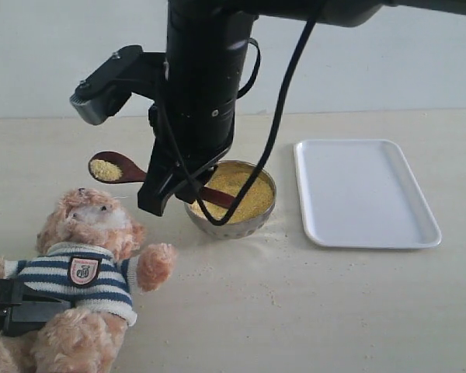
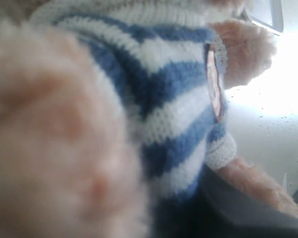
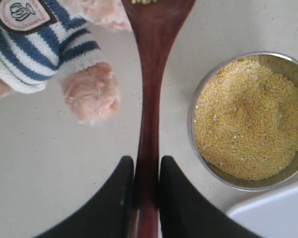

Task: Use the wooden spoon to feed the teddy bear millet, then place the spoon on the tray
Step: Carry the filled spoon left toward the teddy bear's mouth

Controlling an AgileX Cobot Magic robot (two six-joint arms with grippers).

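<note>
Teddy bear [image 1: 93,225], crest badge [image 3: 23,12] lettering too small

Nothing legible anywhere; the crest badge [image 3: 22,12] on the teddy bear [image 1: 93,221] carries lettering too small to read.

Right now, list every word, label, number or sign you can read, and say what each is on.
On the teddy bear's striped shirt, the crest badge: an emblem only; any lettering is too small to read.
No markings show on the tray, the metal bowl or the wooden spoon.
There is no readable text anywhere in these views.
</note>
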